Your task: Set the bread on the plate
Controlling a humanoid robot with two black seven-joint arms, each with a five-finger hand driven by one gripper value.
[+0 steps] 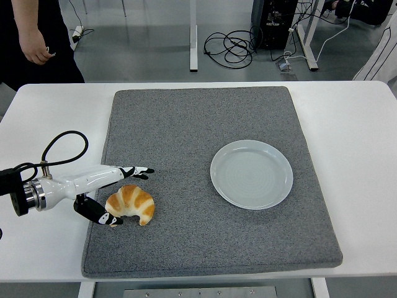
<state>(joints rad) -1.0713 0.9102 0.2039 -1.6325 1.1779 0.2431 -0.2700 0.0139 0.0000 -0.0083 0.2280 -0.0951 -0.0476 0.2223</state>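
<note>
White and wide, the table (43,118) fills most of the head view, and a square grey felt mat (205,118) covers its middle, reaching close to the table's near edge. Beyond the far edge lies a grey floor with a coil of black cables (232,45) and the white legs of other furniture. A person (34,37) in dark clothing stands past the table's far left corner, one hand hanging loose above the tabletop's line. On the mat's right half sits a round pale blue plate (251,174), bare, nearer the mat's right edge than its left. The bread (131,203), a golden croissant with its curve opening downward, lies on the mat close to its left edge and toward the near left corner, well apart from the plate. The left hand (115,195) comes in low from the table's left edge on a white forearm with a black cable loop above the wrist. Its fingers (139,172) stretch out flat just behind the croissant's far side, while the thumb (99,215) reaches over its near left end; the hand brackets the bread, spread and not clamped.
</note>
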